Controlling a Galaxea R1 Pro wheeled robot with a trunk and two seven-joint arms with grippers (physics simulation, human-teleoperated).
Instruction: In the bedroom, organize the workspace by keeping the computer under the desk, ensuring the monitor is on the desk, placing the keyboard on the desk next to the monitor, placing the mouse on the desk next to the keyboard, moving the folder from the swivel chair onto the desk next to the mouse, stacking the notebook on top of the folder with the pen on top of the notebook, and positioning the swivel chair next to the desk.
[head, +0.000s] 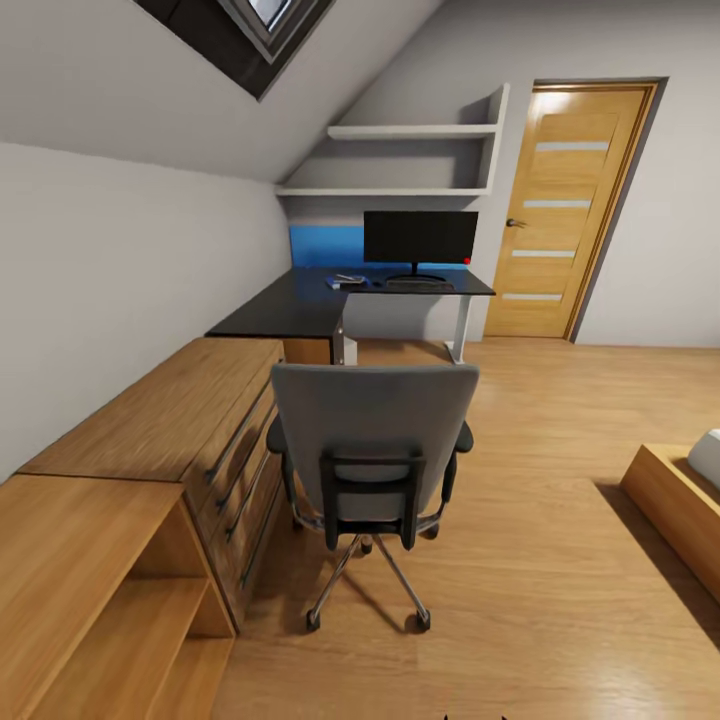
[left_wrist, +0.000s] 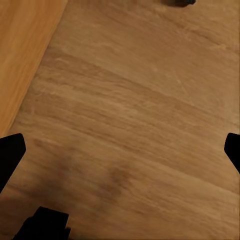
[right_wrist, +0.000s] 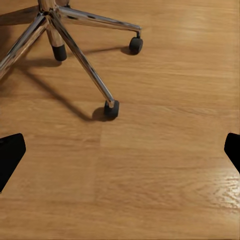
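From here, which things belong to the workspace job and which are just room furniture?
Job: swivel chair, desk, monitor, a blue item lying on the desk, likely the folder.
Not job: wooden drawer chest, door, wall shelves, bed corner.

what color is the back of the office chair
Grey, with black armrests; the chair shows best in the head view, its back turned toward the camera.

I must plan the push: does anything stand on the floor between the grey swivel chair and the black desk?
Nothing visible does. Bare wooden floor lies between the grey swivel chair and the glossy black desk; the wooden drawer chest stands beside that path.
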